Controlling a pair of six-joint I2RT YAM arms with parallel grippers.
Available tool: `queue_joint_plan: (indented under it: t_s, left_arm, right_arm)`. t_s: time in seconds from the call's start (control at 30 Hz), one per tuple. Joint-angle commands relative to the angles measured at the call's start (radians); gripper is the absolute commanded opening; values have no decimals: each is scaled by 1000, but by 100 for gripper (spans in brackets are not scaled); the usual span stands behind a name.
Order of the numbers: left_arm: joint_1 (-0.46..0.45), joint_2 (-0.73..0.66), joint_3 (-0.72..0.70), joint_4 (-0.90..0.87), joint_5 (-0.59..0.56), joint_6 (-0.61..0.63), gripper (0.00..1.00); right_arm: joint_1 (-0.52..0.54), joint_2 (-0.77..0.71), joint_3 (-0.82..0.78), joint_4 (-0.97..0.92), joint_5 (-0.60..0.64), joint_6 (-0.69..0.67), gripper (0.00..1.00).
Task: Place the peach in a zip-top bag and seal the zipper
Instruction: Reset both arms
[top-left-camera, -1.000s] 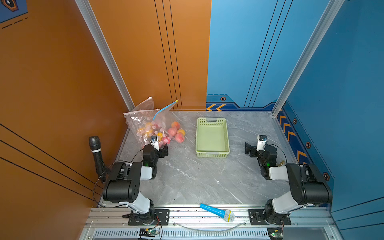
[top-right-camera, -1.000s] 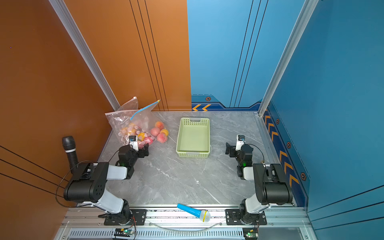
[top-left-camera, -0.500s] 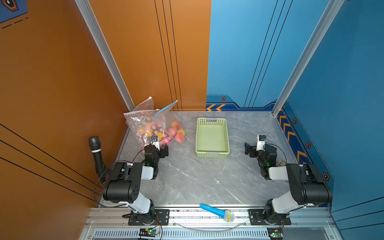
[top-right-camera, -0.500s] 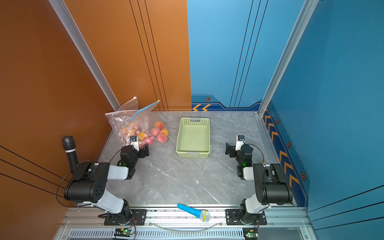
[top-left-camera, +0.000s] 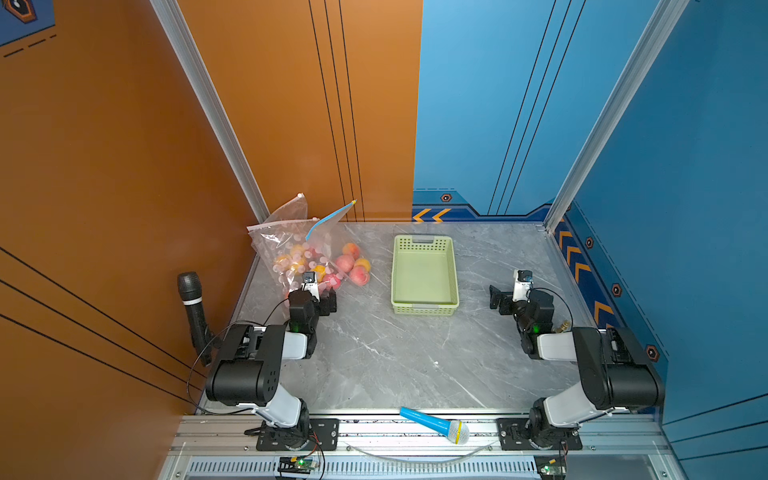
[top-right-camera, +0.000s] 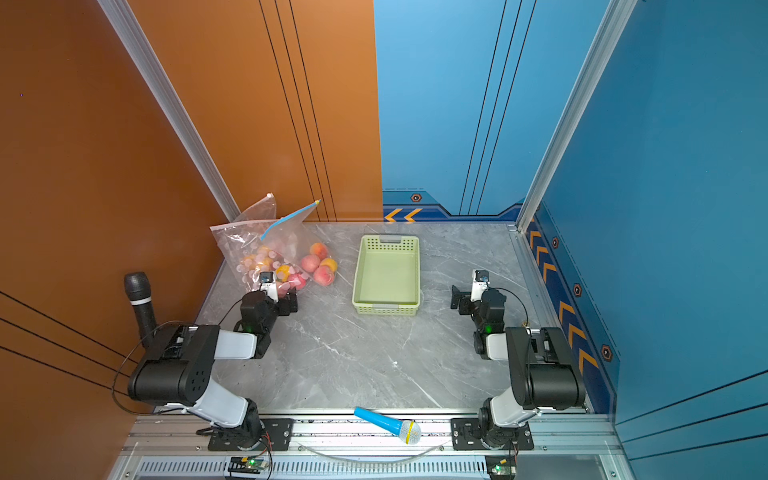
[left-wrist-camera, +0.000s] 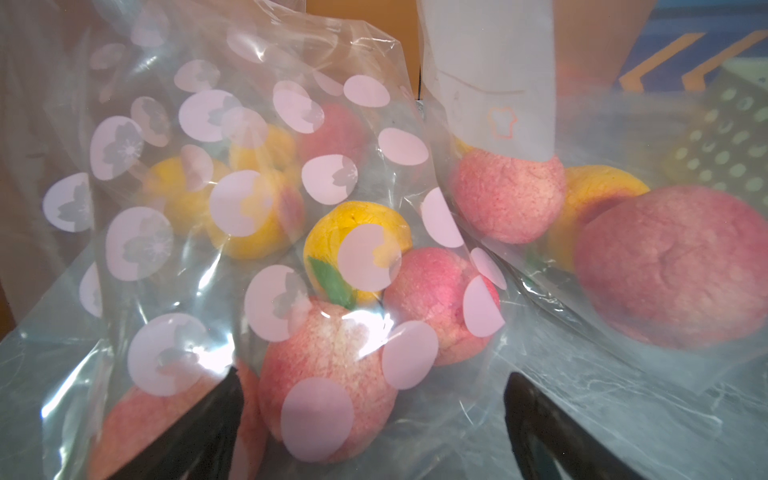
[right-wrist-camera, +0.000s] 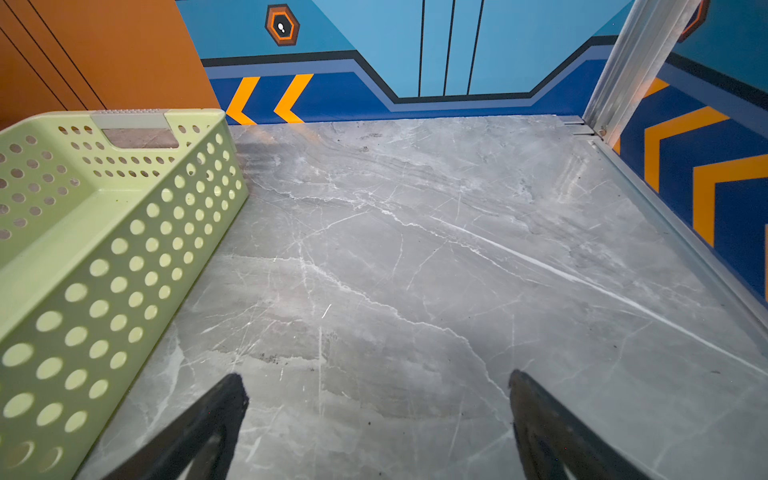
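Observation:
A clear zip-top bag (top-left-camera: 286, 245) (top-right-camera: 249, 245) with pink dots lies at the back left of the table, with several pink and yellow peaches inside it. More peaches (top-left-camera: 360, 275) (top-right-camera: 324, 275) lie just right of it; in the left wrist view one of them (left-wrist-camera: 665, 270) shows through clear film. A blue zipper strip (top-left-camera: 328, 218) sticks up above the pile. My left gripper (top-left-camera: 328, 301) (top-right-camera: 291, 301) (left-wrist-camera: 374, 376) is open right at the bag's near edge, nothing between its fingers. My right gripper (top-left-camera: 498, 298) (right-wrist-camera: 376, 376) is open over bare table.
A light green perforated basket (top-left-camera: 424, 309) (top-right-camera: 386, 309) (right-wrist-camera: 104, 232) stands mid-table, left of the right gripper. A black microphone (top-left-camera: 191, 299) stands off the table's left edge. A blue microphone (top-left-camera: 434, 424) lies on the front rail. Walls close the back and sides.

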Motion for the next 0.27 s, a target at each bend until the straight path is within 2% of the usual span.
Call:
queue_joint_plan:
  t_s: [0.0, 0.23]
  left_arm:
    - [-7, -8, 15, -10, -21, 6, 98]
    - [-7, -8, 15, -10, -21, 7, 98]
  right_arm:
    - [5, -10, 8, -27, 8, -10, 100]
    - [5, -11, 8, -25, 10, -9, 100]
